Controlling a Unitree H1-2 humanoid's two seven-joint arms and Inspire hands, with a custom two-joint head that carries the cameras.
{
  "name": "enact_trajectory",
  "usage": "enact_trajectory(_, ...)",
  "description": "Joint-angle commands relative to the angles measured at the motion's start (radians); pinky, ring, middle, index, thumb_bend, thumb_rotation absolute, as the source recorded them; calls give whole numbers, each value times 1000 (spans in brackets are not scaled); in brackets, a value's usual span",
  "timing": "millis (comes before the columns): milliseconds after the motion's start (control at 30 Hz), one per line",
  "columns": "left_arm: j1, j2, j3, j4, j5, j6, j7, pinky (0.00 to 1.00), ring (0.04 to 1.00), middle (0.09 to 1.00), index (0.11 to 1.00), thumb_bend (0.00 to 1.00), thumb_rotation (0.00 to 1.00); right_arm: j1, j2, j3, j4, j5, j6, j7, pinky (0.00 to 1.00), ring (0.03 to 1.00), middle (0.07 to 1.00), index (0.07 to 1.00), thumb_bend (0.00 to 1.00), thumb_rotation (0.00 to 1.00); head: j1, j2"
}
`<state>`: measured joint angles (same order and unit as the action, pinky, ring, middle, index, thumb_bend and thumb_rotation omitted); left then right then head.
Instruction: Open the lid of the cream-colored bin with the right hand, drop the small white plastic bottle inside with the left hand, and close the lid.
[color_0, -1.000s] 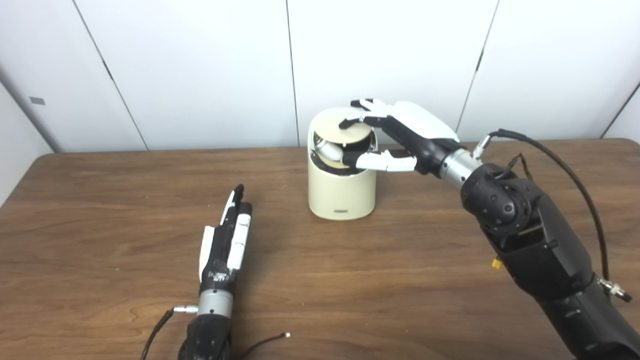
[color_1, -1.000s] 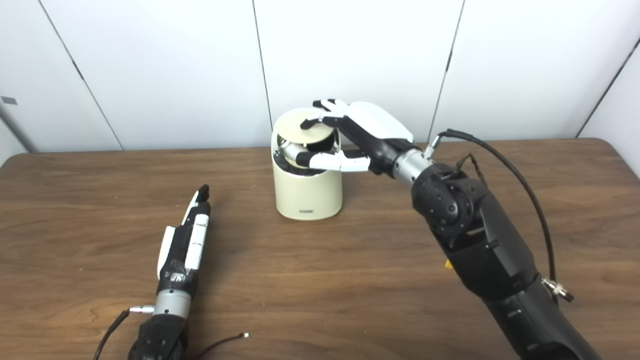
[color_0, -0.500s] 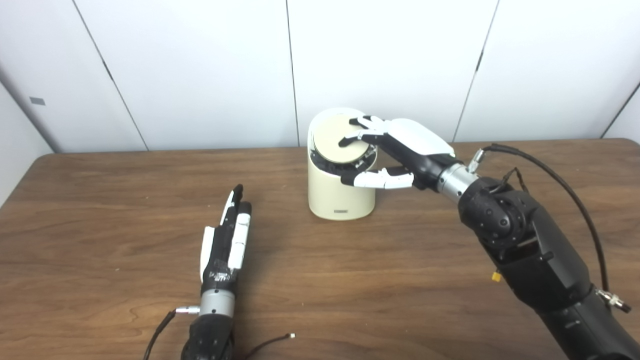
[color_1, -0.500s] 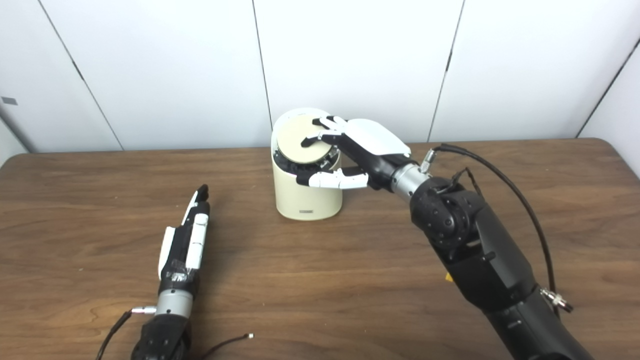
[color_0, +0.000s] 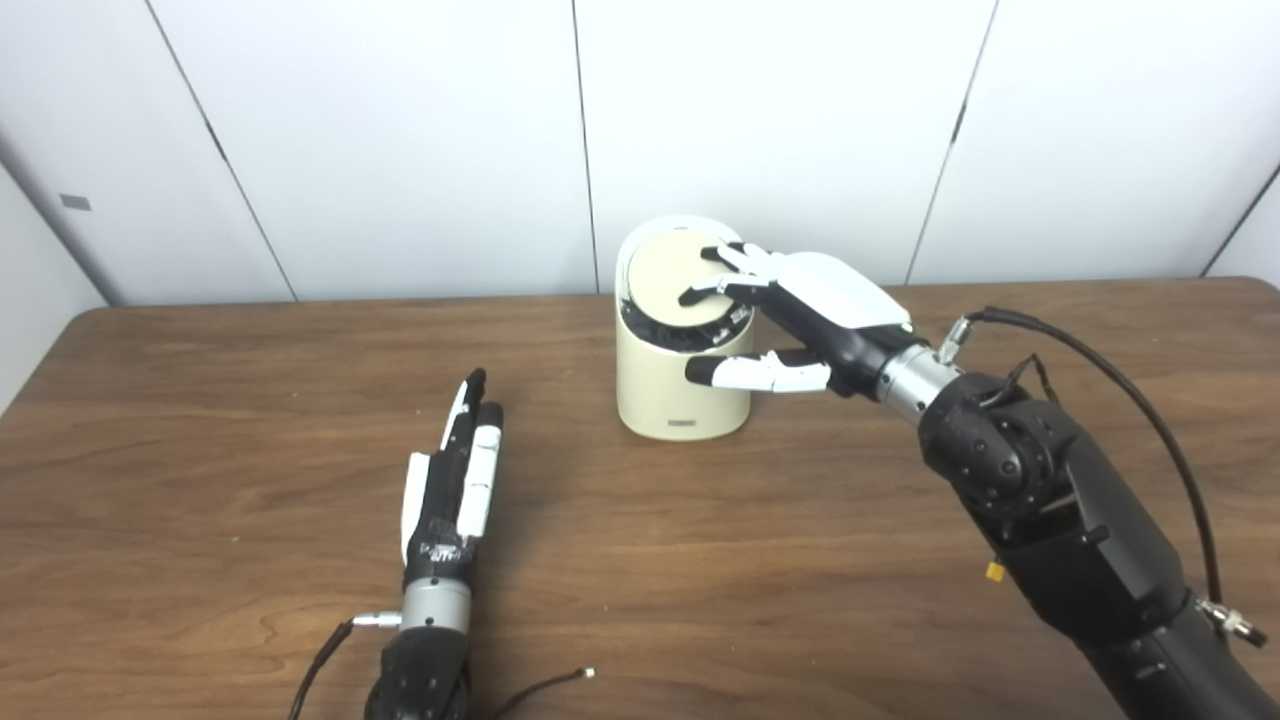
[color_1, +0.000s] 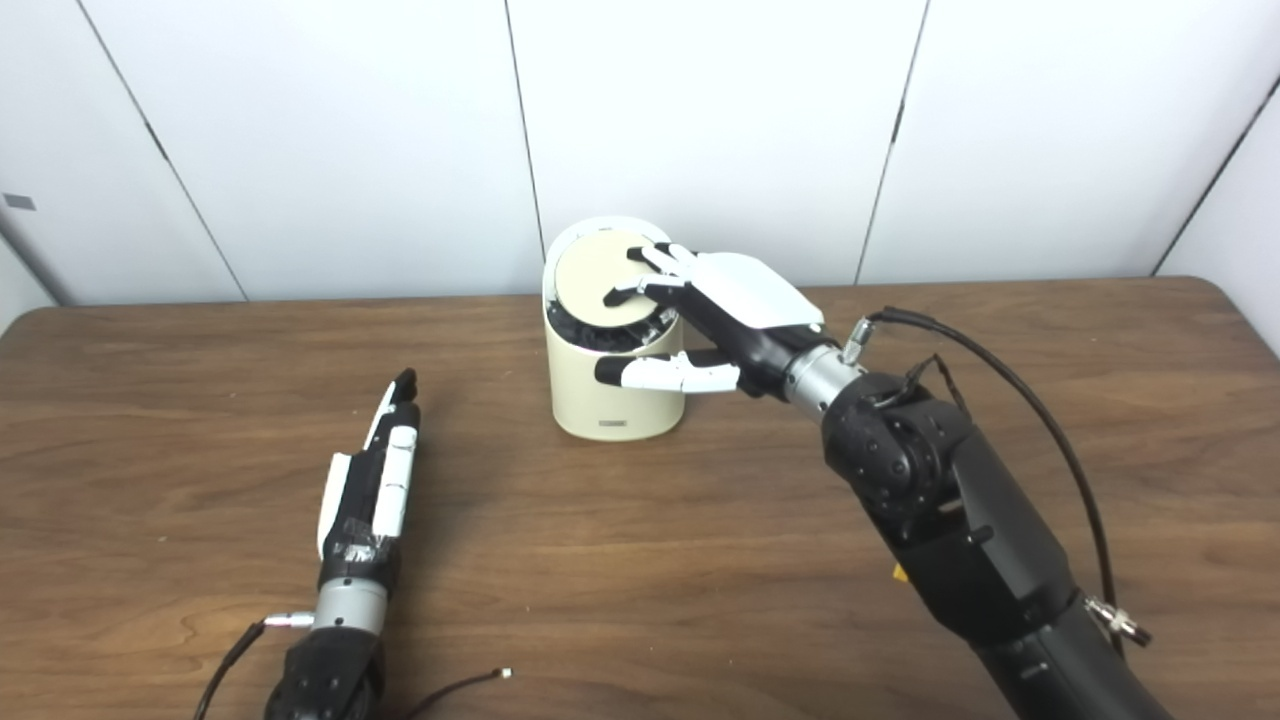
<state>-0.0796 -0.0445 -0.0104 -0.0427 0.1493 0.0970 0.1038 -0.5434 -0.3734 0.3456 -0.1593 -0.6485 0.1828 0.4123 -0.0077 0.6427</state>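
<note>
We see the cream-colored cylindrical plastic bin (color_0: 683, 385) near the brown wooden tabletop's (color_0: 700, 560) far edge | round lid (color_0: 668, 283) nearly down, contents hidden | right hand (color_0: 800, 320) fingers spread on lid, gripping nothing | left hand (color_0: 455, 480) flat, fingers straight, empty.

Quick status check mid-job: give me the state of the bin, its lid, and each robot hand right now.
Cream-colored bin: upright on the table.
Lid: lowered almost flat, with a dark gap at its front edge.
Right robot hand: open, fingertips resting on the lid, thumb in front of the bin wall.
Left robot hand: open, fingers straight, lying on the table, holding nothing.
White bottle: not visible.
</note>
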Motion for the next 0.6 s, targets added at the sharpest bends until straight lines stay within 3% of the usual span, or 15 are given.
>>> enact_trajectory(0, 4, -4, 1, 5, -2, 26, 0, 1000, 1000, 1000, 1000, 641, 1000, -8, -19, 3, -11, -9, -13, 19, 1000, 1000, 976, 782, 597, 970, 0, 0)
enact_trajectory(567, -3, -6, -3, 10, 4, 14, 8, 1000, 1000, 1000, 1000, 644, 1000, -7, -20, 26, 21, -43, -26, 35, 1000, 1000, 1000, 762, 607, 1000, 1, 2)
